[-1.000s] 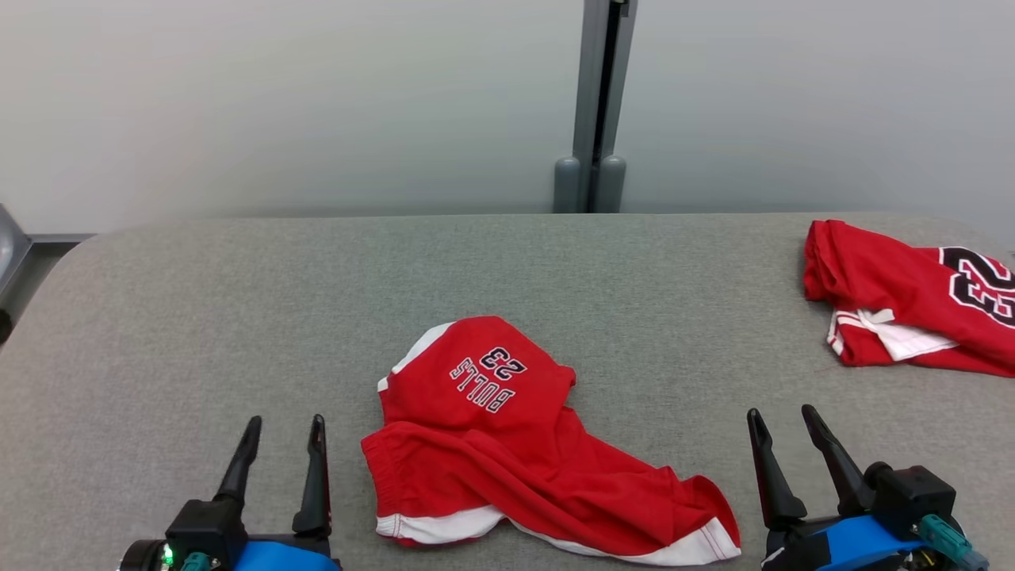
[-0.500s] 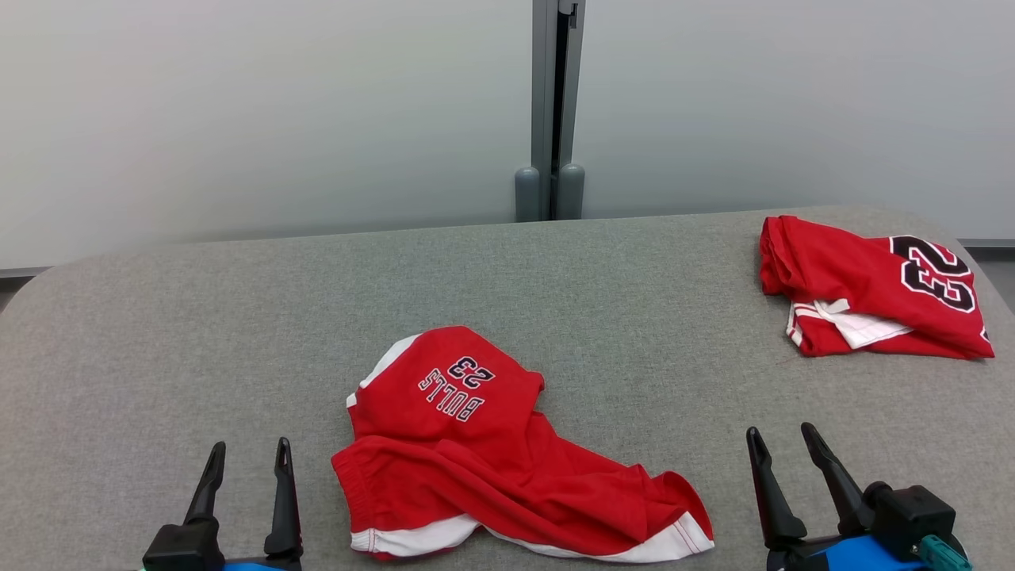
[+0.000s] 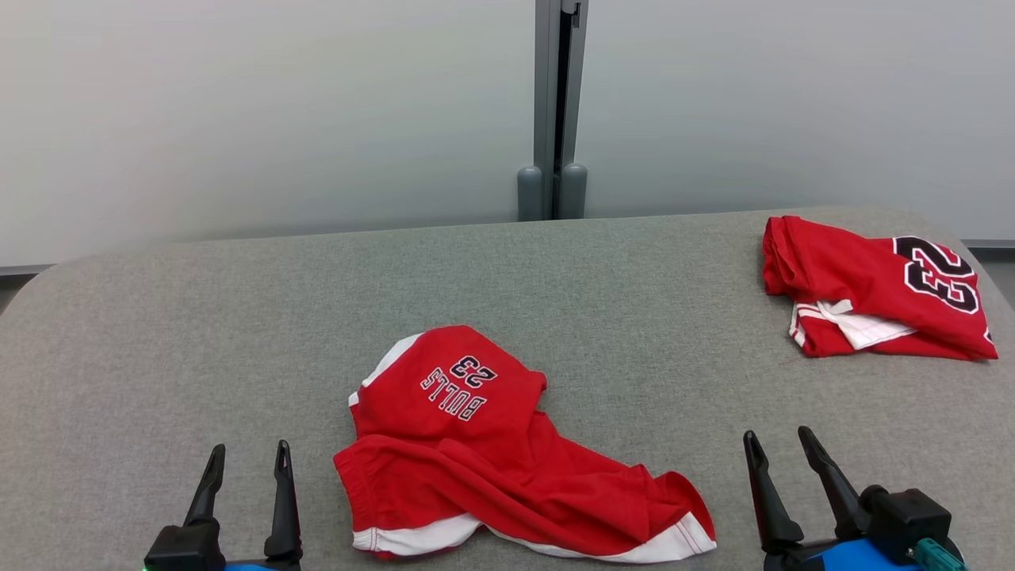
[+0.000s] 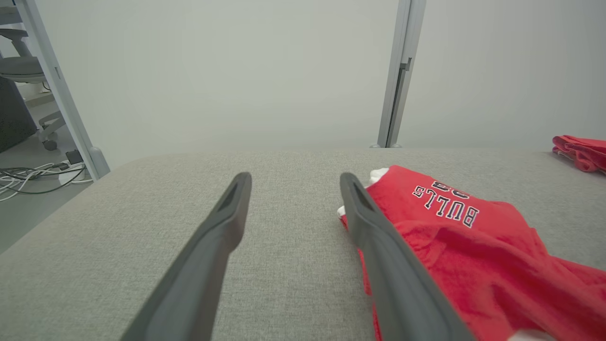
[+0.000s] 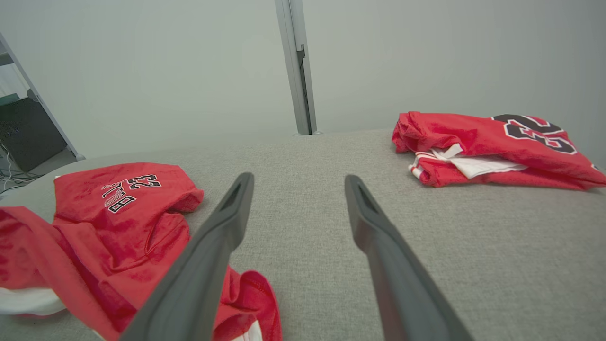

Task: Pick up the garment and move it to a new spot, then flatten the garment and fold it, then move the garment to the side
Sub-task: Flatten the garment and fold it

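Grey fabric table, crumpled red garment on it, pale wall behind

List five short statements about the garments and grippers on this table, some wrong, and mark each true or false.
1. The left gripper is open and holds nothing. True.
2. The right gripper is shut on the red Bulls shorts. False: it is open and apart from them.
3. The red Bulls shorts lie crumpled between the two grippers. True.
4. The folded red jersey sits at the far left of the table. False: it sits at the far right.
5. The shorts' lettering reads BULLS 23. True.
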Available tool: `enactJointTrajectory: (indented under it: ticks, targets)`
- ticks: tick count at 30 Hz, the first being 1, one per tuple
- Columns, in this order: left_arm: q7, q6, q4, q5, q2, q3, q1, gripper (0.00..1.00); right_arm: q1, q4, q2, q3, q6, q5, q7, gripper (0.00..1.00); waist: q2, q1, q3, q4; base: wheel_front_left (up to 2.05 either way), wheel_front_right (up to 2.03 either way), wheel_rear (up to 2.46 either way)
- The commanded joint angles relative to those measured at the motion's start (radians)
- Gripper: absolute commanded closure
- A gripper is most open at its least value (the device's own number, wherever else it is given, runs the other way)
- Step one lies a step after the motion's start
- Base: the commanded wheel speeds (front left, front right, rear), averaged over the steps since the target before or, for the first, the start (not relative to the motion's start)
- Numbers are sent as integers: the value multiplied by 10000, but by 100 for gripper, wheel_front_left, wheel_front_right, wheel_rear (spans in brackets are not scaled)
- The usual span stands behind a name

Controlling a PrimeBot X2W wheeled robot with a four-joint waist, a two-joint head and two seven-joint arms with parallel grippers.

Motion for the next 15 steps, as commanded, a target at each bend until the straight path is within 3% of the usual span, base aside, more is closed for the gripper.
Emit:
enactJointTrajectory:
  ticks: [1, 15]
  targets:
    - [-46, -38, 22, 27, -4, 64, -101, 0, 87, 14, 15, 18, 1, -66, -32, 0, 0, 0, 7, 12, 0, 0, 0]
    - [-46, -355, 149, -193, -76, -654, 161, 0, 155, 941, -220, 731, 1, 204, -34, 0, 0, 0, 127, 27, 0, 0, 0]
